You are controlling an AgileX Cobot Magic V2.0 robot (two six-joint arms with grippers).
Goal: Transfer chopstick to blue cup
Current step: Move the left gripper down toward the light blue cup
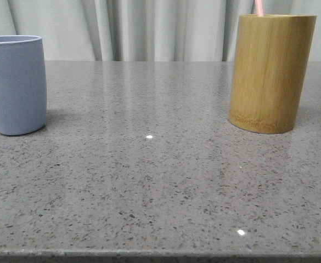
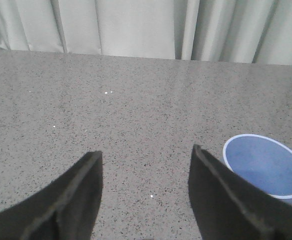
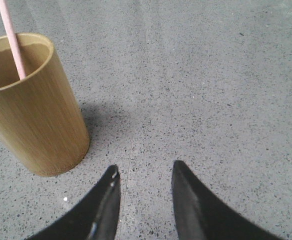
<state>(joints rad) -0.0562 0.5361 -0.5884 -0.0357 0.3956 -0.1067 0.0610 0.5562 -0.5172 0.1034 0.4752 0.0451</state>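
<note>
counter point(image 1: 149, 186): grey speckled stone look, polished, glossy with light glints
blue cup point(image 1: 15, 82): matt, smooth, plastic-like
holder point(image 1: 270, 71): bamboo, fine vertical grain, satin
chopstick point(image 3: 12, 42): pale pink, smooth
curtain point(image 1: 149, 27): pale cloth, folded
tools point(image 2: 146, 200): black, matt

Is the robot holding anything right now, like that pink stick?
No. Both the left gripper and right gripper are open over bare table. The chopstick stands in the bamboo holder.

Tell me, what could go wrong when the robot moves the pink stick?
The chopstick is thin, so the open right gripper might pinch badly and drop it. It stands inside the tall bamboo holder, which a sideways tug could tip. The blue cup sits across the table, leaving time for slipping.
</note>
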